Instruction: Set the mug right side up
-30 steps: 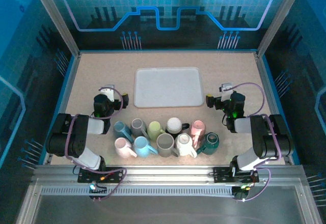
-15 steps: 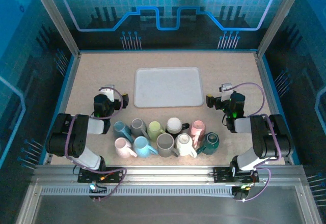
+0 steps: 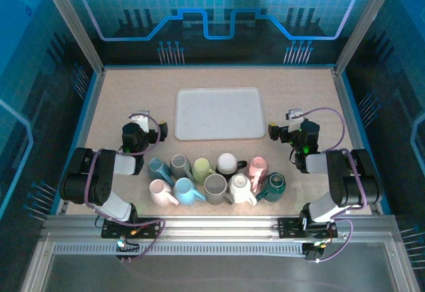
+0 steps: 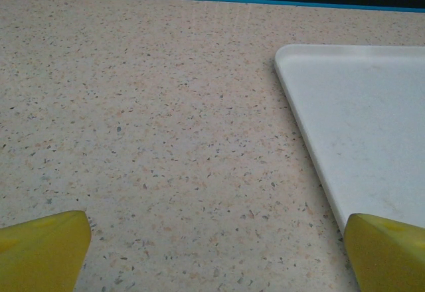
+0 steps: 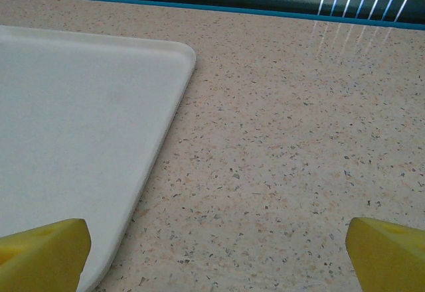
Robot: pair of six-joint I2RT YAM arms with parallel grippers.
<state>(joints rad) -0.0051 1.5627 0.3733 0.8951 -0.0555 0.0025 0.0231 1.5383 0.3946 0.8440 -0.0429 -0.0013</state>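
Observation:
Several mugs stand bunched in two rows near the table's front edge. A white mug (image 3: 227, 162) in the back row shows a closed, rounded top, and a pink mug (image 3: 257, 167) stands beside it. The grey mug (image 3: 214, 188) and dark green mug (image 3: 275, 186) show open mouths. My left gripper (image 3: 147, 127) (image 4: 216, 255) sits left of the cluster, open, with only bare table between its yellow fingertips (image 4: 43, 249). My right gripper (image 3: 287, 129) (image 5: 216, 255) rests to the right, also open and holding nothing.
A white tray (image 3: 218, 113) (image 4: 372, 126) (image 5: 73, 119) lies flat between the two grippers, behind the mugs. Speckled tabletop (image 3: 133, 93) stretches to the blue-edged back wall. Both arm bases stand at the near corners, close to the mugs' outer ends.

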